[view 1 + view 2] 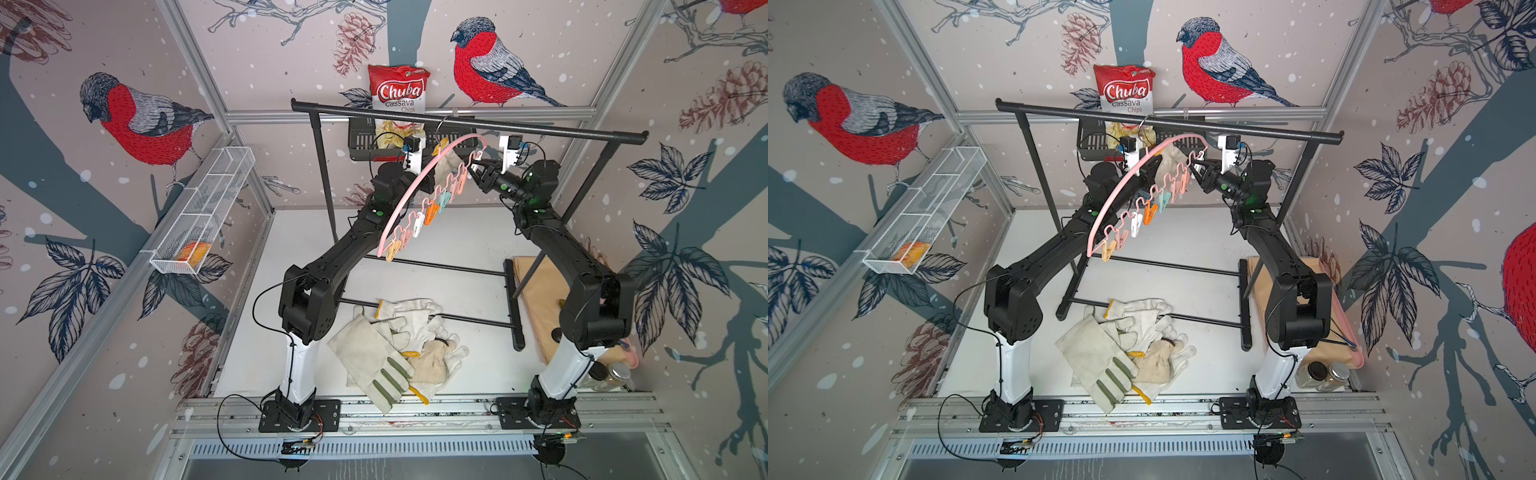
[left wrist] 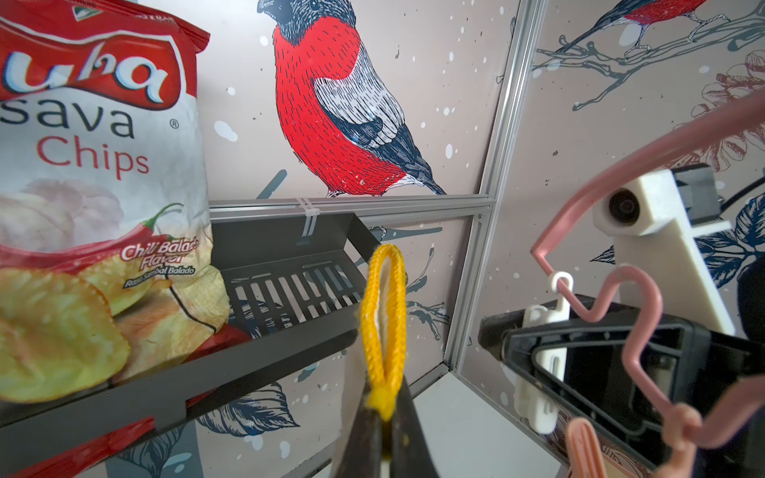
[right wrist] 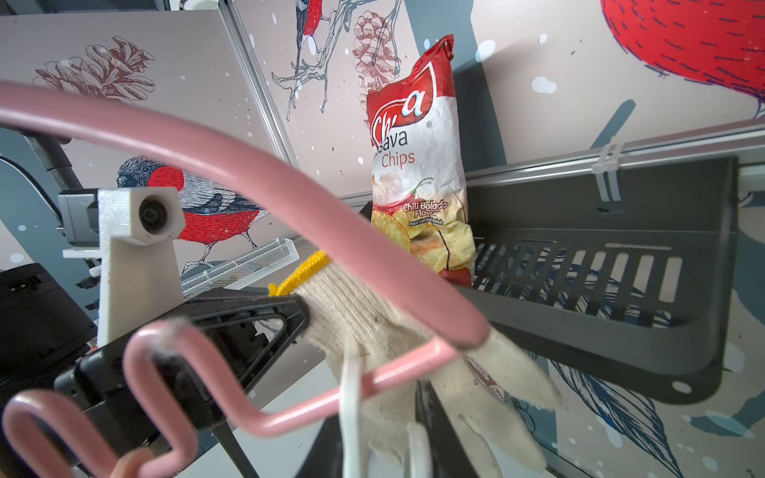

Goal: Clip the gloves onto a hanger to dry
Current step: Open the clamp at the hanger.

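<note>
Top views high overhead, wrist views close, sharing hanger (image 3: 372,260)

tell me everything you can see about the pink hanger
The pink hanger is a thin arched frame, plastic by its look, with a wavy lower bar carrying a row of pastel pegs. Its metal hook hangs on the black rack bar. It tilts, one end high, the other low. The right gripper is at the white peg on the high end; a knitted glove is held close to that end.
</note>
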{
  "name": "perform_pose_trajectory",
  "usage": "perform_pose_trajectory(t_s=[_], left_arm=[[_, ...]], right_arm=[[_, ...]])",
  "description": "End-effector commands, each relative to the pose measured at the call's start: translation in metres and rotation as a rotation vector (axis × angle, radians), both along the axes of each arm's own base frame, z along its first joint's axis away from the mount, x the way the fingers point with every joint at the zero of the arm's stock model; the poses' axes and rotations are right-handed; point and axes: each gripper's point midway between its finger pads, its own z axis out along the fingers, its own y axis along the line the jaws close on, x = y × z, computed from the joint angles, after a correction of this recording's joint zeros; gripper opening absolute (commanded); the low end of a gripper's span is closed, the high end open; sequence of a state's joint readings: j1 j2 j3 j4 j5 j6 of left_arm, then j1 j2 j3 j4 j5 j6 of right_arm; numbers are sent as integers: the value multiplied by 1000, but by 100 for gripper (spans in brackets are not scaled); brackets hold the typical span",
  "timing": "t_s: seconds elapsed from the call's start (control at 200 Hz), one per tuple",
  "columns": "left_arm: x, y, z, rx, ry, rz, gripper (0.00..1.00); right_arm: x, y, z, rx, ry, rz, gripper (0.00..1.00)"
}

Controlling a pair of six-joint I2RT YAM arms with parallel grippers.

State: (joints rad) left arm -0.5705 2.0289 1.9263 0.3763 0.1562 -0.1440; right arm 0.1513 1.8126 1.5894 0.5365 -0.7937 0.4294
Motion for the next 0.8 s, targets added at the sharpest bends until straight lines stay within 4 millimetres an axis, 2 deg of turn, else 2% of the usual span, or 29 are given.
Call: perform_pose_trajectory(t_s=[0.0,0.2,0.565,0.725,0.796], left_arm=[[-6,0,3,21,-24,-25,0],[-19,-12,-13,76,-19,-175,0],[-76,-39,-55,230,-74,-605,0],[-89,-45,-64,244,-87,-711,0],[-87,-46,-67,245,-86,-716,0]], right_arm=[[-7,-1,15,15,-49,11,20],[-10,-2,16,13,-50,11,15],[-20,0,17,15,-49,24,12],[-27,2,21,16,-58,41,11],[-31,3,21,18,-58,49,12]])
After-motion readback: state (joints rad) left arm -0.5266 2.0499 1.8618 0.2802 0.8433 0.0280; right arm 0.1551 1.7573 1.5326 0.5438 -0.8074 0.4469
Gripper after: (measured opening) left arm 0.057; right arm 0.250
